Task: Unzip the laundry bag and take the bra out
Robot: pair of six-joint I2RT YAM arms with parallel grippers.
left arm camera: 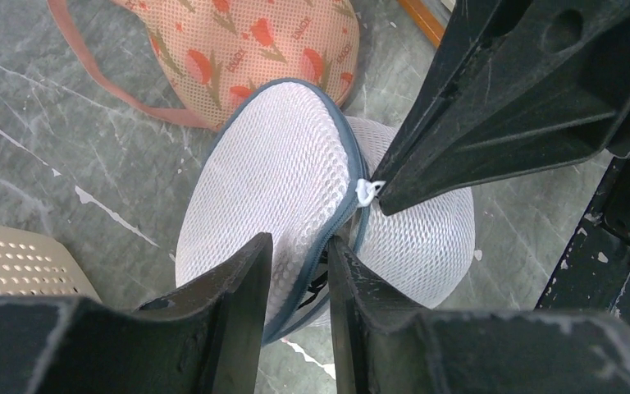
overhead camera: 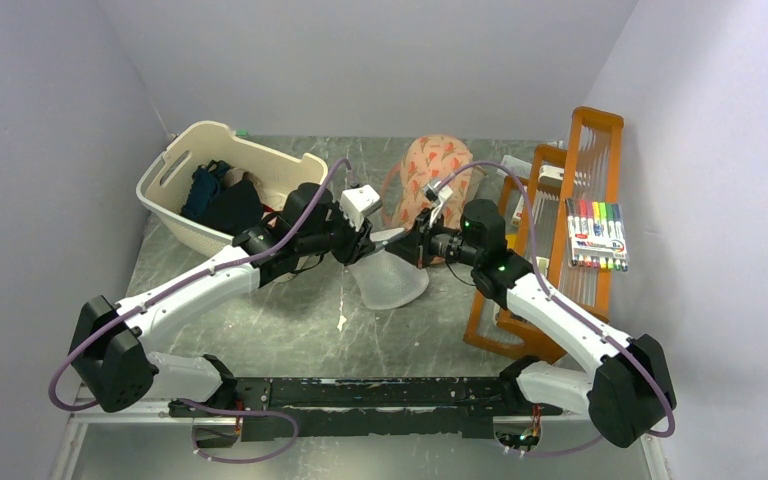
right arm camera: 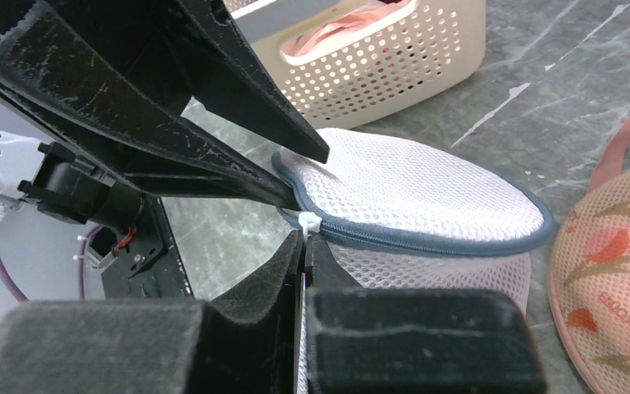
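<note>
The laundry bag (overhead camera: pixel 392 278), a white mesh drum with a grey zip rim, stands mid-table. My left gripper (overhead camera: pixel 370 241) is part open around its zip rim from the left; in the left wrist view (left arm camera: pixel 299 242) the rim runs between the fingers. My right gripper (overhead camera: pixel 409 241) comes from the right and is shut on the white zip pull (right arm camera: pixel 308 222), which also shows in the left wrist view (left arm camera: pixel 367 191). The zip is parted a little beside the left fingers. A bit of black strap of the bra (left arm camera: pixel 315 286) shows in that gap; the rest is hidden in the bag (right arm camera: pixel 426 189).
A cream slotted basket (overhead camera: pixel 175 200) with dark clothes stands at the back left. An orange patterned fabric piece (overhead camera: pixel 438 172) lies just behind the bag. An orange wooden rack (overhead camera: pixel 595 130) with a pack of markers (overhead camera: pixel 596 233) stands on the right.
</note>
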